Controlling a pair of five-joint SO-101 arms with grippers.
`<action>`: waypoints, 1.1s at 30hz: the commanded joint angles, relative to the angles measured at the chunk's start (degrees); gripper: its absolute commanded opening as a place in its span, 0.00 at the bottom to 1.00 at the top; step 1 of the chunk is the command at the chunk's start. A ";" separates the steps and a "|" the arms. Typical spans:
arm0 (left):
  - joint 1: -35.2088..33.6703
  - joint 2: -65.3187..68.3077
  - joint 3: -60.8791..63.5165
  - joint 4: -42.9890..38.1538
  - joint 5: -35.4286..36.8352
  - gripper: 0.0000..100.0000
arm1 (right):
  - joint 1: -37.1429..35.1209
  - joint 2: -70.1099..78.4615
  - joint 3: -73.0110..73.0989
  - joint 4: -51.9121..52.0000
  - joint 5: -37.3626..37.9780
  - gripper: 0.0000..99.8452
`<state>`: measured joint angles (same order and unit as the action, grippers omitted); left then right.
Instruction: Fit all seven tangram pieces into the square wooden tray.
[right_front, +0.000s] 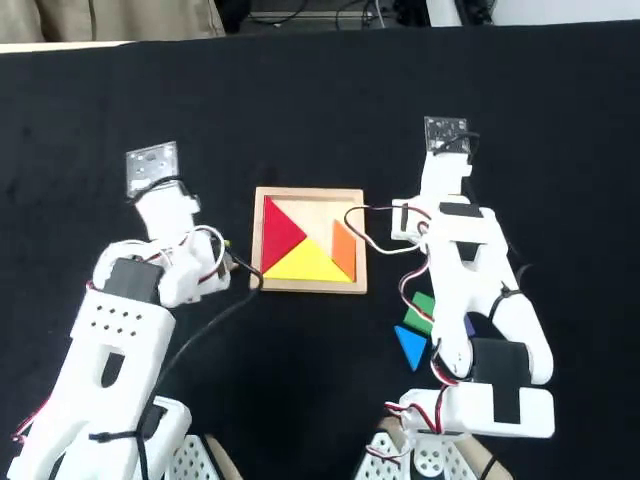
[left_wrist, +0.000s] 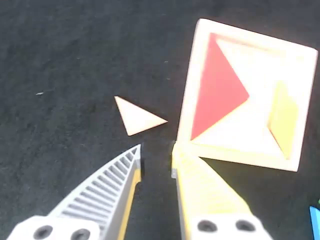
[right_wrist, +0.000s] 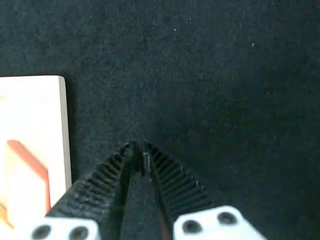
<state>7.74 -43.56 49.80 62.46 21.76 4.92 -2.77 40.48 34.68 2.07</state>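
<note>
Now: pale triangle (left_wrist: 137, 116) just left of tray (left_wrist: 191, 95).
Probably light and stiff; pinch across edges. Left gripper (left_wrist: 156, 150) apart, right gripper (right_wrist: 139, 149) together.

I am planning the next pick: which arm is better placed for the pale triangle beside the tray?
Left. The left gripper is open, just short of the pale triangle; the right gripper is shut over bare cloth.
</note>
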 joint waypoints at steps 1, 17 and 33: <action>1.10 -0.53 -2.77 -1.23 -0.62 0.11 | 0.88 -2.68 -0.13 -0.79 0.18 0.01; -3.56 -0.53 20.70 -32.79 28.84 0.12 | 0.53 -2.51 0.04 -2.11 0.62 0.01; -2.86 2.37 16.92 -25.93 37.10 0.21 | 0.44 -2.51 0.13 -2.90 0.62 0.01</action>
<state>5.80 -43.38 70.29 36.18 58.51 4.92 -2.77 40.48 32.75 2.07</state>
